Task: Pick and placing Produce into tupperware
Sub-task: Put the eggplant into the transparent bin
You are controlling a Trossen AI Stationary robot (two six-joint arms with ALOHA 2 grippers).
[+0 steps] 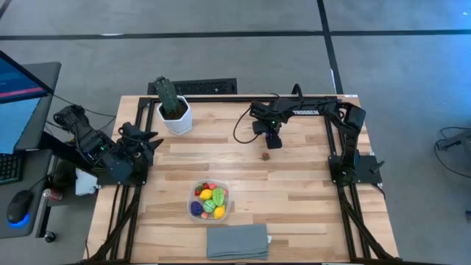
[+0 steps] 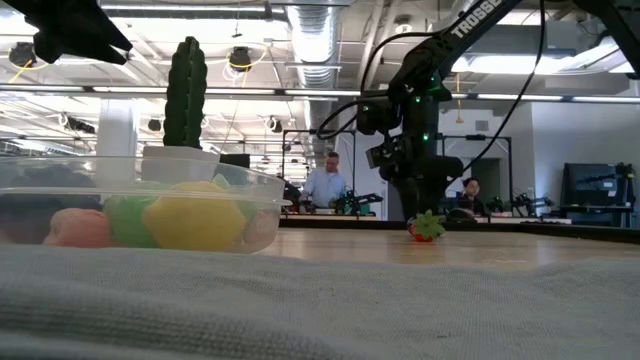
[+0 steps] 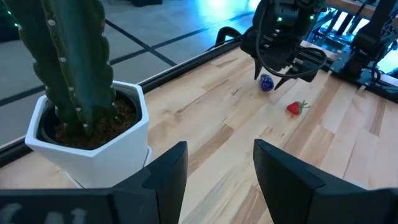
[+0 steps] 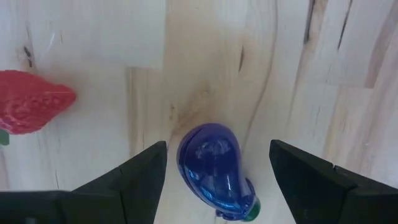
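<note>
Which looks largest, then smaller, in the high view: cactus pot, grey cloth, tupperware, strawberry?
1. Grey cloth
2. Tupperware, slightly smaller
3. Cactus pot, close to the tupperware, so that order is unsure
4. Strawberry, by far the smallest

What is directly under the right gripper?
Under the open right gripper a purple eggplant lies on the table, between its fingers and untouched. A strawberry lies beside it. Nothing there looks covered.

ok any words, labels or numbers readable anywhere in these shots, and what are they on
"TROSSEN": white letters on the dark right arm's forearm in the high view.
"TROSSE": the same white lettering, cut off by the picture's edge, on that arm's link in the low view.
Nothing else readable: the blue monitor screen at the table's left is too blurred, and the toys and clear plastic tupperware show no text.
</note>
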